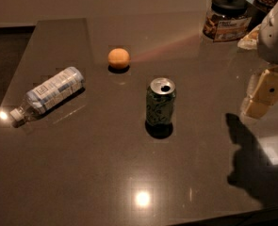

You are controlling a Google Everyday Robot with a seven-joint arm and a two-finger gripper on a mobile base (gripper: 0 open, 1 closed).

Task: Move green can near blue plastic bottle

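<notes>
The green can (160,102) stands upright near the middle of the dark table, its silver top with the opening facing up. The blue plastic bottle (50,94) lies on its side at the left, its white cap pointing toward the front left corner. The gripper (265,94) hangs above the table at the right edge of the view, well to the right of the can and not touching it. It holds nothing that I can see.
An orange ball (118,58) sits behind the can, toward the left. A dark-lidded glass jar (227,17) stands at the back right, with packets beside it. The table's front edge (223,215) runs along the bottom right.
</notes>
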